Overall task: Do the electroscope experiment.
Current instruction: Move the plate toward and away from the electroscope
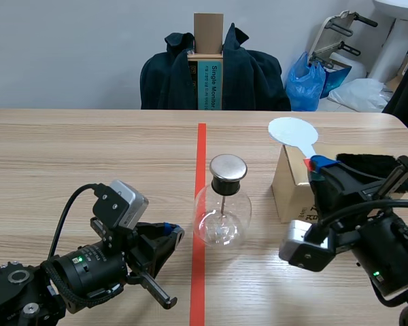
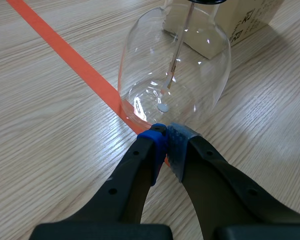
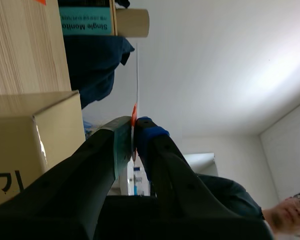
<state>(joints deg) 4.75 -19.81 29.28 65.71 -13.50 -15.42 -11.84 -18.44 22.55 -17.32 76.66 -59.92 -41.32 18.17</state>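
Right end effector [image 3: 134, 131] with paddle [image 1: 292, 133]; "Single Monitor" carton [image 1: 214, 85]

A pale grey wall [image 1: 68, 47] stands behind the wooden table [image 1: 68, 156], with a dark coat [image 1: 258, 75] and blue bag [image 1: 306, 81] between.

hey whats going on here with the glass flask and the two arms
The right gripper is shut on a white paddle, holding it up above a cardboard box, beside the glass electroscope flask. The flask stands on the red tape line, and the paddle is not touching its metal cap. The left gripper is shut on nothing, fingers low by the flask's base.
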